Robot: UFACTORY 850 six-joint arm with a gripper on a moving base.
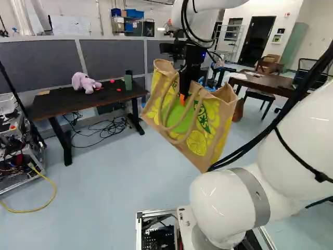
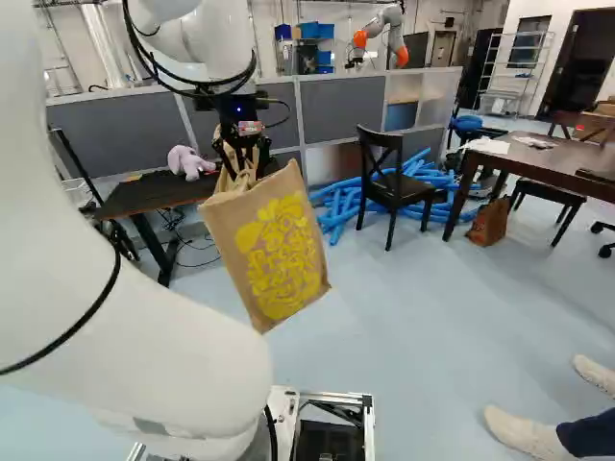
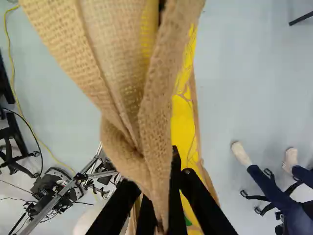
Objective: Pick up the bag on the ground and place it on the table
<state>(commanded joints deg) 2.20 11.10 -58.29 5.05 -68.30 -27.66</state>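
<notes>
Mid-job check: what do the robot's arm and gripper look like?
The arm has smooth, rounded white sections, a grey band on one, and black cables outside. The gripper is black, with orange showing at its tip.

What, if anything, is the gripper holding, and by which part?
The bag, pinched in the gripper by its bunched upper edge.

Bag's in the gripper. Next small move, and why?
I'd raise the bag a little before swinging it toward the dark table with the pink plush toy. The gripper pinches its top and the body hangs well below, off the floor and beside the table rather than over it, so its lower end could catch the table edge.
</notes>
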